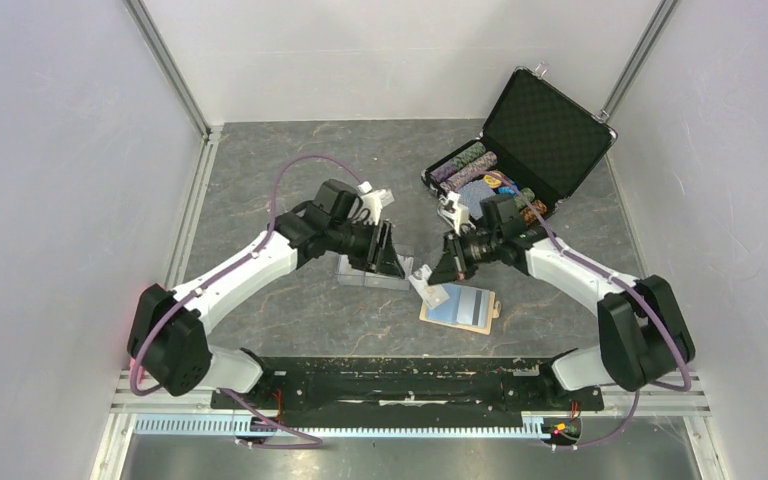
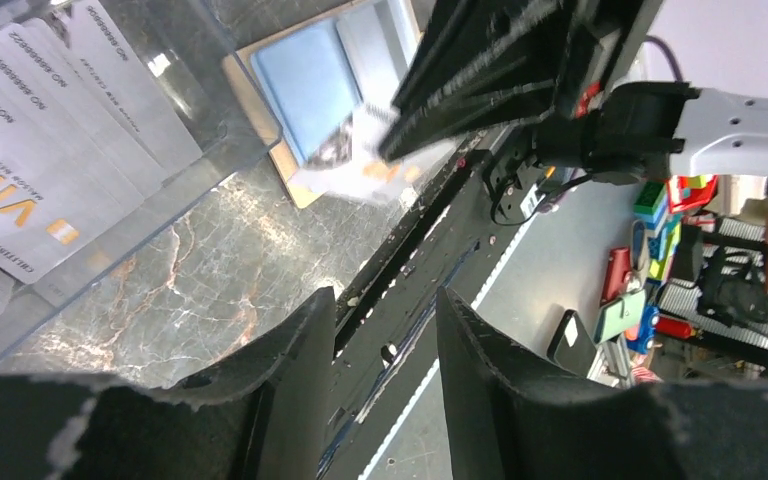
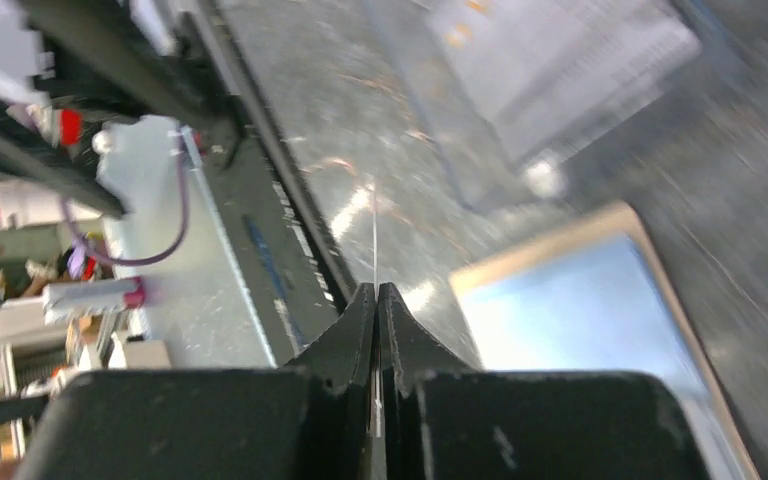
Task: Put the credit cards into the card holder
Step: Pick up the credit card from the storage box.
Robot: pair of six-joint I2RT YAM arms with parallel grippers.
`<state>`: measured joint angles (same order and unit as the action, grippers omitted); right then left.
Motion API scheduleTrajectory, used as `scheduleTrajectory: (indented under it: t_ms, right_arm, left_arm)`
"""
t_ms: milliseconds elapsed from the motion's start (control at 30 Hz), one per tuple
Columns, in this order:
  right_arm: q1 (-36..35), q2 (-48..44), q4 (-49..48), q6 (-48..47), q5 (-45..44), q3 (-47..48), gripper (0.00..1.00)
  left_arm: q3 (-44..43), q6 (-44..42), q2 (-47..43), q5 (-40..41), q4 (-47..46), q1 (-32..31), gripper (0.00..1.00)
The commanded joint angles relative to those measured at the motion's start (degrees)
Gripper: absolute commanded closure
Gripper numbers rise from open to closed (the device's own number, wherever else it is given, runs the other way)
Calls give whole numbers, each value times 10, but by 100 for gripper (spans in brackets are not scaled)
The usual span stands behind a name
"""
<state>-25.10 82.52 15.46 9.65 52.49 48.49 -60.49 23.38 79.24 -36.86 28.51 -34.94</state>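
Note:
The card holder [image 1: 460, 306] lies open on the table and shows its light blue lining. It also shows in the left wrist view [image 2: 305, 80] and the right wrist view [image 3: 580, 330]. Several credit cards [image 2: 40, 170] lie in a clear plastic tray [image 1: 370, 274]. My right gripper [image 1: 438, 272] is shut on one credit card [image 1: 427, 289], held just left of the holder's left edge. That card shows edge-on in the right wrist view [image 3: 374, 225]. My left gripper [image 1: 388, 260] hovers over the tray, open and empty, as the left wrist view [image 2: 385, 300] shows.
An open black poker-chip case [image 1: 530, 130] stands at the back right, close behind the right arm. The tray's clear wall [image 2: 250, 130] rises beside the card holder. The black base rail [image 1: 400, 380] runs along the near table edge.

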Motion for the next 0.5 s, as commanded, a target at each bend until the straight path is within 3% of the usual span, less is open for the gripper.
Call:
scheduleTrajectory:
  t_ms: [0,233,467]
  right_arm:
    - [49,-64,-3,27,-100,-61,100]
    - [132,-137,11,46,-159,-135,100]
    - [148,-127,23,64,-164,-129,100]
  left_arm:
    - [-31,37,29,82,-9,-56,52]
    - [-124,59,155,160,34,-138,54]
    - [-277,45,297,193,102,-163,57]
